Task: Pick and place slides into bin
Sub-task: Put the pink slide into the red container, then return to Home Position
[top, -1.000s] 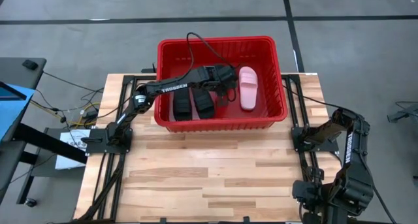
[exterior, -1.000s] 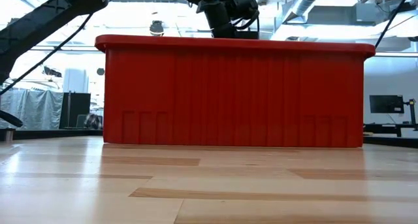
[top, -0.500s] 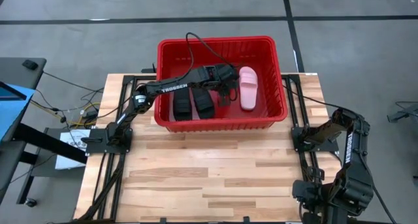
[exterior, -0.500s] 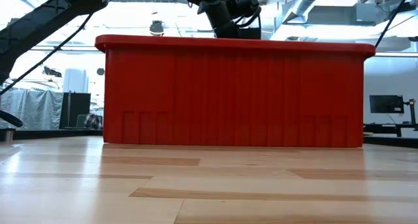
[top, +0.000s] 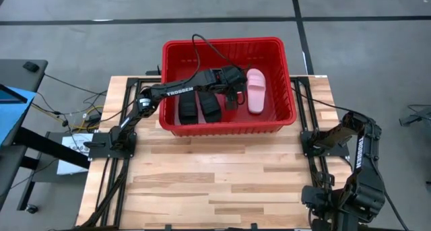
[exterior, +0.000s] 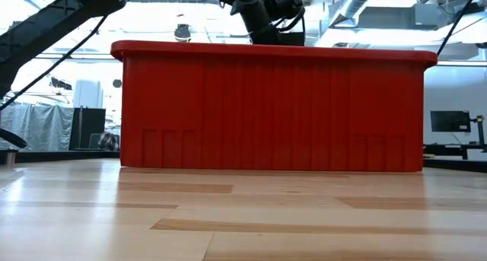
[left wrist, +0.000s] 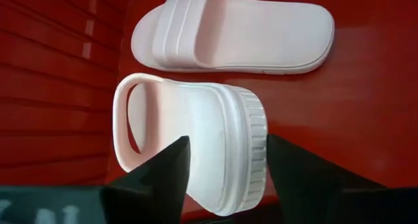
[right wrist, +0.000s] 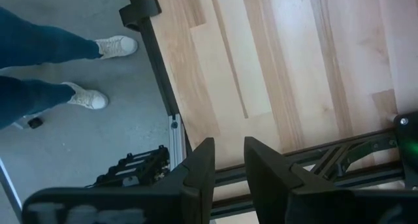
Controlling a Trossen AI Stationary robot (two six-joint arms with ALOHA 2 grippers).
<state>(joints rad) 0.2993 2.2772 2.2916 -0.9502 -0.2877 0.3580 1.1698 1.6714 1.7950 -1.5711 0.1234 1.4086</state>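
The left arm's jaws (left wrist: 225,162) were opening, letting go of the last pale pink slide sandal (left wrist: 196,145) inside the big red plastic bin (top: 229,45); not dropped yet.

"TROSSEN" on the left arm (top: 176,90)

Red bin (top: 227,126) at upper centre of a wooden table (top: 215,184), two black slides (top: 197,108) inside at left, pale pink slide (top: 256,90) at right, left arm reaching in between them, right arm folded at lower right.
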